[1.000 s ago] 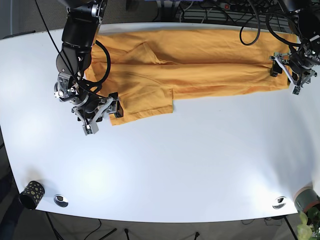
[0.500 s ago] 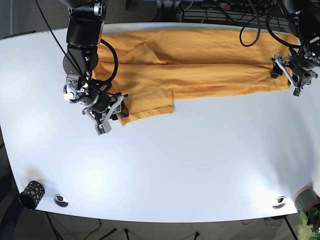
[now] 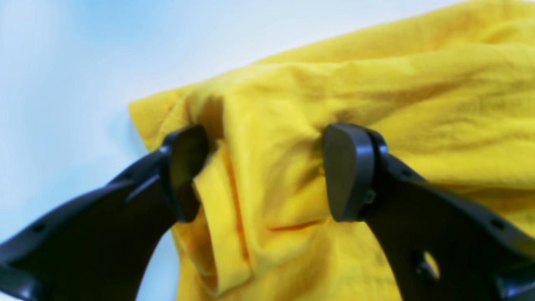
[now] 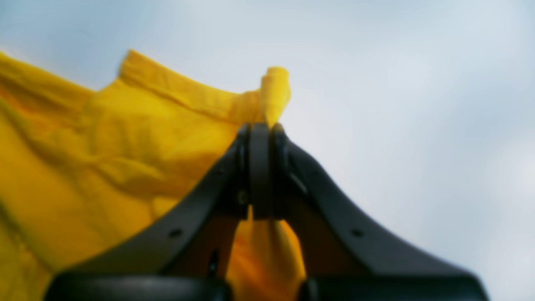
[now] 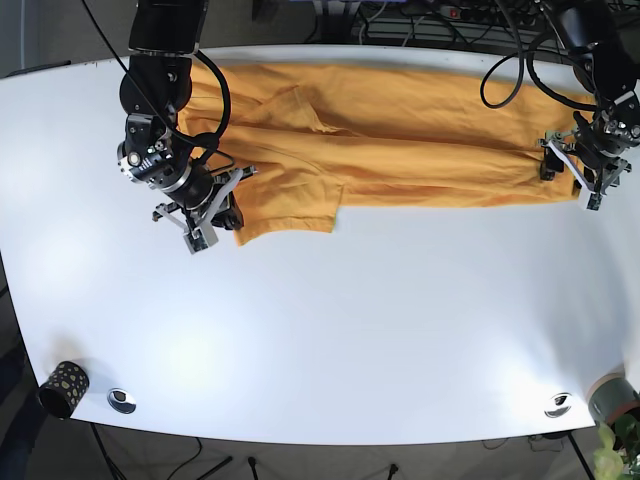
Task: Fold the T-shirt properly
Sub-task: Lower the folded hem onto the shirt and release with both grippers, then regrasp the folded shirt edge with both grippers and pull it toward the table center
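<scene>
Orange T-shirt on white table — right-arm jaws pinching its corner

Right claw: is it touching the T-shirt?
Touching. The right wrist view shows the right claw shut on a fold of the T-shirt, cloth sticking out above its tips.

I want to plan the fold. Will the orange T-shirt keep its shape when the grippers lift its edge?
Probably not: the T-shirt looks thin and floppy, bunching between the left gripper fingers. It likely drapes and drags; the right gripper pinches only a corner.
</scene>
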